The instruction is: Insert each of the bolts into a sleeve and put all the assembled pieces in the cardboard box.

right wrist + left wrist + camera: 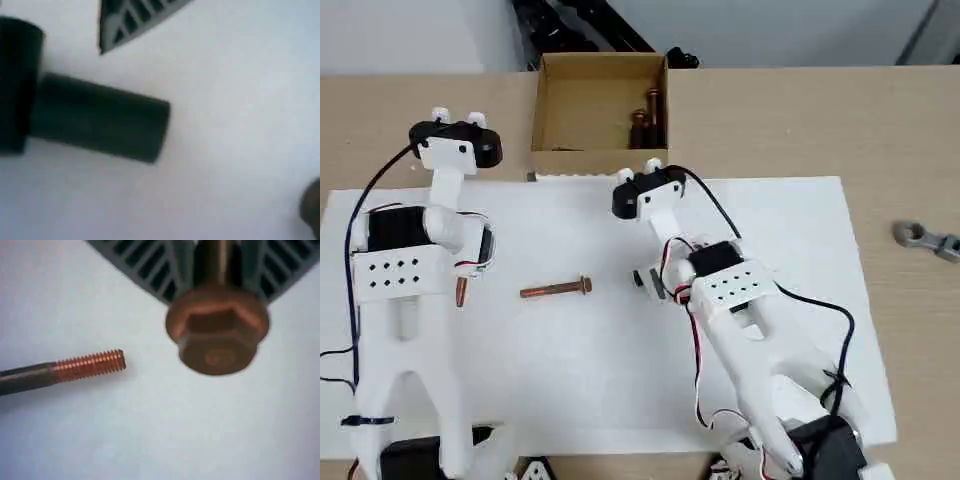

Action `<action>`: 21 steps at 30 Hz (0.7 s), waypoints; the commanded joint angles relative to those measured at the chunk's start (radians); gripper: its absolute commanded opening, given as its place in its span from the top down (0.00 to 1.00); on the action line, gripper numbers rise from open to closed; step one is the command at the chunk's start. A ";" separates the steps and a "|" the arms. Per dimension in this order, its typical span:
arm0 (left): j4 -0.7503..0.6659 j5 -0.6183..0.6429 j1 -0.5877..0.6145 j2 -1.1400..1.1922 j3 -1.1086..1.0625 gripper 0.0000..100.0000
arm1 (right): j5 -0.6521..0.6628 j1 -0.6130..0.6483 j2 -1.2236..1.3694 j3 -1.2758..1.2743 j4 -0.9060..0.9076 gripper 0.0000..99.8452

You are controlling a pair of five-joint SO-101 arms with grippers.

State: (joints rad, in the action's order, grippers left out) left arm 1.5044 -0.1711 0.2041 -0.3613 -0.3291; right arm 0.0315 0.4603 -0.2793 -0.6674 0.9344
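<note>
The left hand [465, 278] is clamped on a copper bolt [217, 335], its hex head plain in the wrist view. Near it a second bolt [555, 289] lies flat on the white sheet [570, 380] covering the desk [800, 120]. Its long axis runs from arm to arm, threaded end toward the left hand, head toward the right hand [655, 283]. At that hand is the dark sleeve [100, 117]; whether the hand grips it I cannot tell. I'd judge the held bolt must cross rightward to meet it.
</note>
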 commanded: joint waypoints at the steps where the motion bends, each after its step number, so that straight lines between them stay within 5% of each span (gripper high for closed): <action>1: -0.021 0.006 0.003 -0.044 0.008 1.00 | -0.031 0.010 0.010 0.009 -0.036 0.86; 21: -0.021 0.000 0.003 -0.044 0.008 1.00 | 0.005 -0.070 0.044 0.002 -0.097 0.84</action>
State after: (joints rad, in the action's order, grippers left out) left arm 1.5044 -0.1726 0.2041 -0.3613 -0.3291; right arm 0.0253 0.4066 -0.2332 -0.6690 0.8592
